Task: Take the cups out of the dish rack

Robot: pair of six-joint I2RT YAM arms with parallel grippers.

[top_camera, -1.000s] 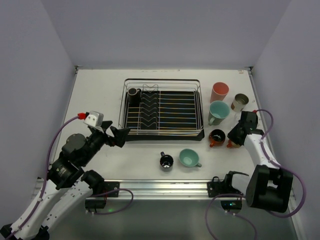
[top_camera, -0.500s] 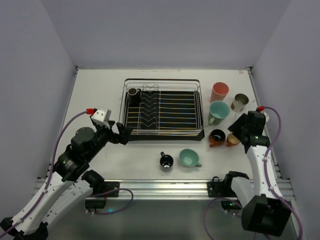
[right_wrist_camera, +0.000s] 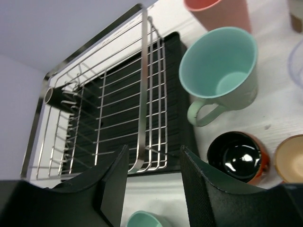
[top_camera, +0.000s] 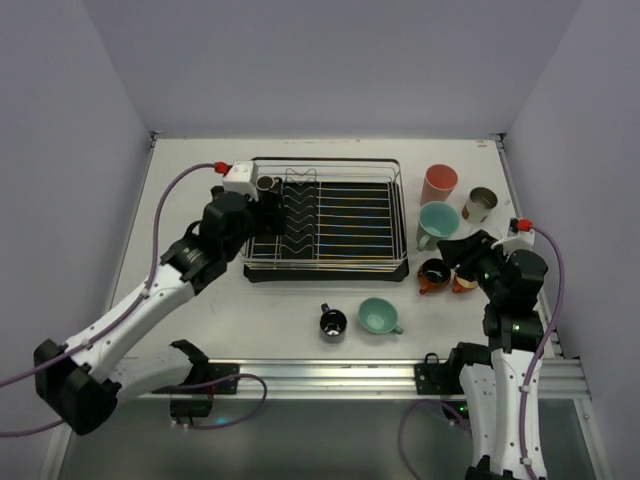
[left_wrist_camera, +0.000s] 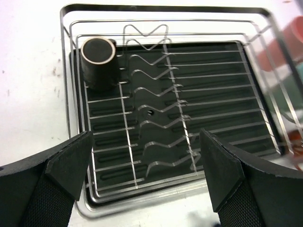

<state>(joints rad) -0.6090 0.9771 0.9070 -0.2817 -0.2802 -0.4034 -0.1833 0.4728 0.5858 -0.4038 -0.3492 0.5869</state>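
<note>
White tabletop (top_camera: 200, 300), matt, stands enclosed by plain pale lavender walls (top_camera: 60, 150) on three sides. At left, the left gripper (left_wrist_camera: 147, 163) hangs above the near left part of the rectangular silver wire dish rack (top_camera: 330, 262) on its black tray base, fingers spread wide and holding nothing. A dark cylindrical cup (left_wrist_camera: 98, 61) stands upside down in the rack's far left corner, ahead and left of the gap between the fingers and well apart from both.

In front of the rack, a small black cup (top_camera: 333, 322) and a shallow mint-green cup (top_camera: 378, 316) stand side by side on the table. Right of the rack stand a pink tumbler (top_camera: 439, 183), a shiny metal cup (top_camera: 481, 204), a mint-green mug (top_camera: 437, 222), a black-lined orange cup (top_camera: 434, 274) and a cream-lined orange cup (top_camera: 463, 282).

The right gripper (right_wrist_camera: 152, 182), fingers moderately parted and empty, hangs above the table near the rack's near right corner, just beside the mint-green mug and the black-lined orange cup.
</note>
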